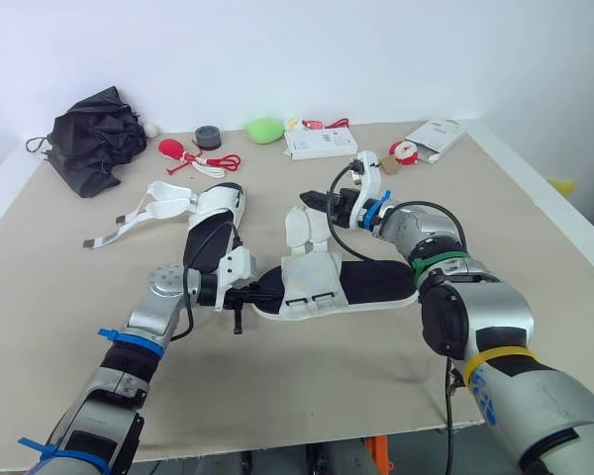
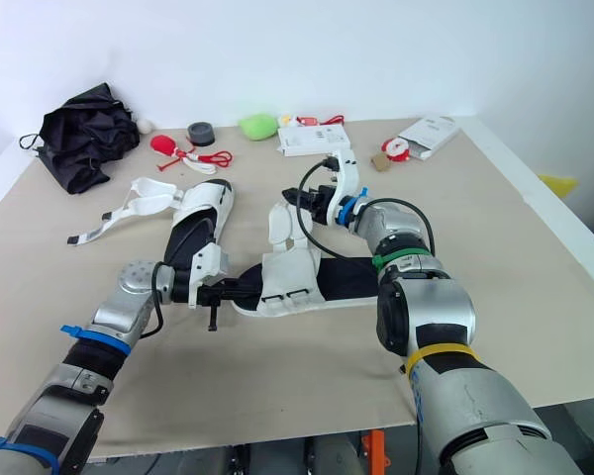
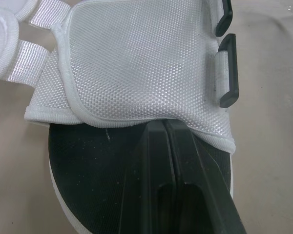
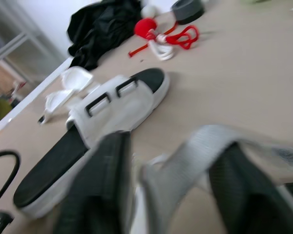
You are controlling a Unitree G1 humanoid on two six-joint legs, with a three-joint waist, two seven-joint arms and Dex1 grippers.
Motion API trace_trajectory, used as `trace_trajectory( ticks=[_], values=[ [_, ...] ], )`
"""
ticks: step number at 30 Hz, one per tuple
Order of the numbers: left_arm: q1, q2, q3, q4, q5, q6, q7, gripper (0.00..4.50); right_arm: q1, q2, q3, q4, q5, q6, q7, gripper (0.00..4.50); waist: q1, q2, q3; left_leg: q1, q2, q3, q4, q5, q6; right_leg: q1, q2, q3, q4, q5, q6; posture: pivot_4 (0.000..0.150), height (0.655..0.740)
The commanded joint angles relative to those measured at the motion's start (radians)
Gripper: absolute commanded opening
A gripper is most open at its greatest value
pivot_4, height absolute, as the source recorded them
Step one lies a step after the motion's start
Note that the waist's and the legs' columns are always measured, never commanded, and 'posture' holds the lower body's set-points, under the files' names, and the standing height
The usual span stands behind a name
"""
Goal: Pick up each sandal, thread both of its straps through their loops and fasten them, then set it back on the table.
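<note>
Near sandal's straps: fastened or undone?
Undone. Both black loops sit empty on the near sandal; its straps stand folded back, unthreaded.

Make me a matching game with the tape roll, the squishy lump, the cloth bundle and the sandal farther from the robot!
Things:
1. tape roll
2. squishy lump
3. cloth bundle
4. farther sandal

Descriptions:
A. black
B. straps undone and splayed out
C. grey
D. green

Pairs: 1-C, 2-D, 3-A, 4-B
</note>
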Motion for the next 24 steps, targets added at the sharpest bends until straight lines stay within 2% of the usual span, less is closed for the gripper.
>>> trace_trajectory(
  ticks=[1,11,18,21,24],
  values=[
    [0.043,-0.003,-0.052,0.039,0.042,0.036,0.007,0.0,-0.047,0.006,-0.038,-0.009,0.022,-0.031,-0.017,0.06,0.0,0.0,0.0,0.0,0.0,0.0,0.0,0.0,0.0,0.0,0.0,0.0,0.0,0.0,0.0,0.15,0.74],
    [0.054,-0.002,-0.055,0.027,0.041,0.04,0.008,0.0,0.011,0.004,0.033,-0.141,-0.034,-0.245,0.106,0.06,0.0,0.0,0.0,0.0,-0.001,0.0,0.0,0.0,0.0,0.0,-0.001,-0.001,-0.001,0.001,0.003,0.15,0.74],
    [0.054,-0.005,-0.063,0.028,0.042,0.041,-0.001,0.0,0.255,-0.009,0.184,-0.513,-0.128,-0.459,0.133,0.06,0.001,0.0,0.0,0.0,-0.001,0.0,-0.002,0.0,0.0,0.0,-0.001,0.0,-0.002,-0.001,0.005,0.15,0.74],
    [0.051,-0.007,-0.065,0.031,0.043,0.041,-0.006,0.0,0.472,-0.065,0.285,-0.781,-0.268,-0.692,0.068,0.06,0.005,-0.001,0.0,0.0,-0.002,-0.001,-0.004,0.0,0.0,0.001,-0.002,-0.001,-0.003,-0.001,0.005,0.15,0.74],
    [0.05,-0.006,-0.067,0.035,0.044,0.04,-0.012,0.0,0.556,-0.111,0.342,-0.875,-0.367,-0.826,0.004,0.06,0.003,-0.001,-0.001,0.0,-0.002,-0.002,-0.006,-0.001,0.0,0.003,-0.002,-0.003,-0.007,-0.003,0.007,0.15,0.74]
  ],
)
